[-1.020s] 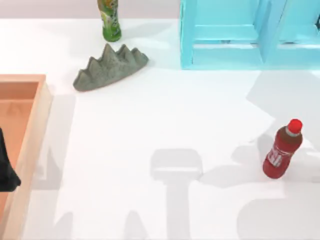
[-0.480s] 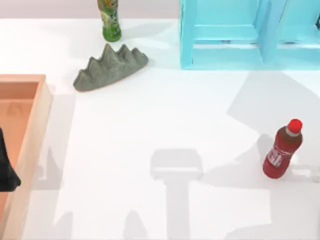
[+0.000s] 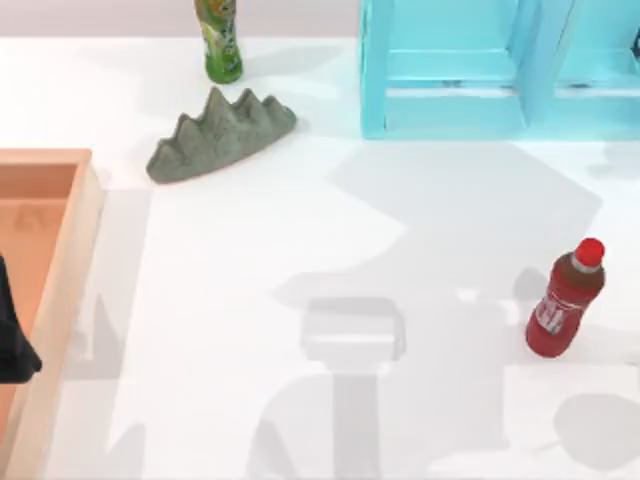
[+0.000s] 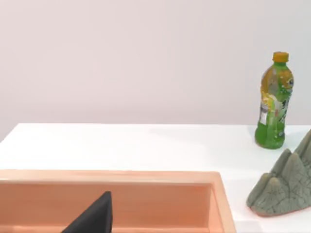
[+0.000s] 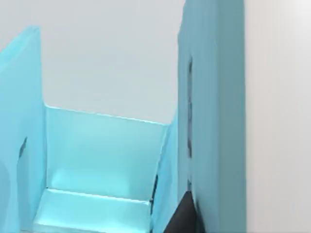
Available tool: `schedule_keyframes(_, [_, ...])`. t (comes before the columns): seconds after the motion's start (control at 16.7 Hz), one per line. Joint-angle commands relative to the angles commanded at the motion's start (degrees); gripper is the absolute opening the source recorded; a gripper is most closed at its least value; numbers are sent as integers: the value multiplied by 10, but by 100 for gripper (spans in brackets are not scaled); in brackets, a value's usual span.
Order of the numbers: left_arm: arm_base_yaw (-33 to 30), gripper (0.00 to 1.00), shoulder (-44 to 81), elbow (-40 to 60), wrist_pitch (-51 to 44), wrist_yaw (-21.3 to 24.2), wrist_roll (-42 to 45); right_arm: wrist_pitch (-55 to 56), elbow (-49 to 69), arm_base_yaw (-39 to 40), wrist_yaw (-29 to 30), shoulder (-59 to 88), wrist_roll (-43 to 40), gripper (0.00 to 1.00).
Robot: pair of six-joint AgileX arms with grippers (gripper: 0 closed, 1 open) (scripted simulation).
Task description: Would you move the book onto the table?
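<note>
The right hand (image 5: 182, 217) faces an open compartment of the cyan shelf unit (image 3: 470, 70); I cannot tell whether it is clenched, nor where the book is. The left hand (image 3: 10, 335), its grip likewise unclear, hangs over the wooden tray (image 3: 60, 250) at the tabletop's (image 3: 300, 230) left.

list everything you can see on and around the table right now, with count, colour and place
table: one, white, spans the top view
shelf unit: one, cyan, far edge towards the right
red bottle: one, red with red cap, upright at the right side
green bottle: one, green and yellow, upright at the far edge, left of centre
rock ornament: one, grey, jagged, just in front of the green bottle
tray: one, orange-brown wood, left edge
left gripper: one, black, over the tray at the left edge
</note>
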Motion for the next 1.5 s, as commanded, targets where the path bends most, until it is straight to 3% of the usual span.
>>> schedule_keyframes(0.54, [0, 100, 0, 0, 0, 0, 0, 4, 25, 478, 418, 109, -249, 0])
schedule_keyframes(0.84, [0, 100, 0, 0, 0, 0, 0, 29, 19, 703, 602, 201, -388, 0])
schedule_keyframes(1.14, [0, 100, 0, 0, 0, 0, 0, 43, 6, 816, 693, 274, -470, 0])
schedule_keyframes(1.5, [0, 100, 0, 0, 0, 0, 0, 43, 2, 821, 697, 281, -472, 0])
